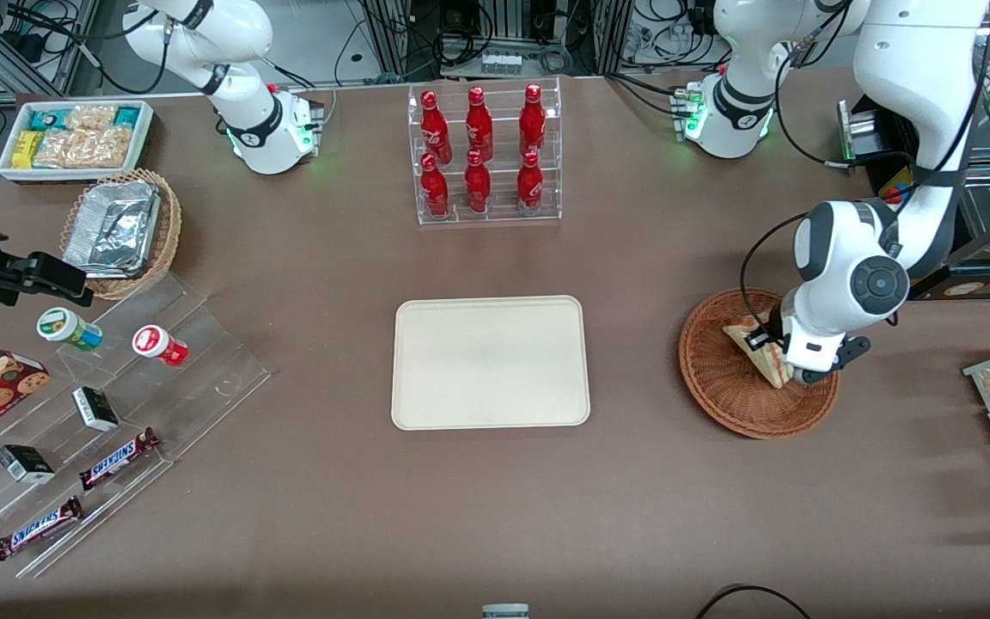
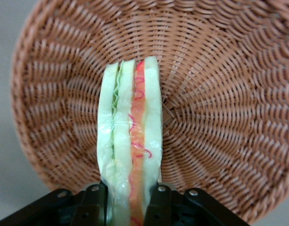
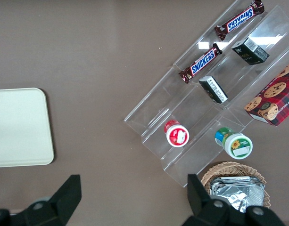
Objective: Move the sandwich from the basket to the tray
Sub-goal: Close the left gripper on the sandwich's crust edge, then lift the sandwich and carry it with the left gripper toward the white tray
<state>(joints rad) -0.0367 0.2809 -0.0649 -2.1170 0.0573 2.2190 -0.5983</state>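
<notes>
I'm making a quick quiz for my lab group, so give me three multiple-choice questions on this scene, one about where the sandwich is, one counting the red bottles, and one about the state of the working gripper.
1. Where is the sandwich?
A. On the cream tray
B. Over the reddish-brown wicker basket
C. On the clear stepped display

2. How many red bottles stand in the clear rack?
A. Four
B. Six
C. Eight

3. What is the left gripper doing?
A. Shut on the sandwich
B. Open above the tray
C. Holding a Snickers bar

Answers:
1. B: the wrist view shows the wedge against the basket's weave, while the tray lies bare.
2. B: two rows of three bottles.
3. A: the black fingers press both bread faces of the sandwich, low over the basket.
</notes>
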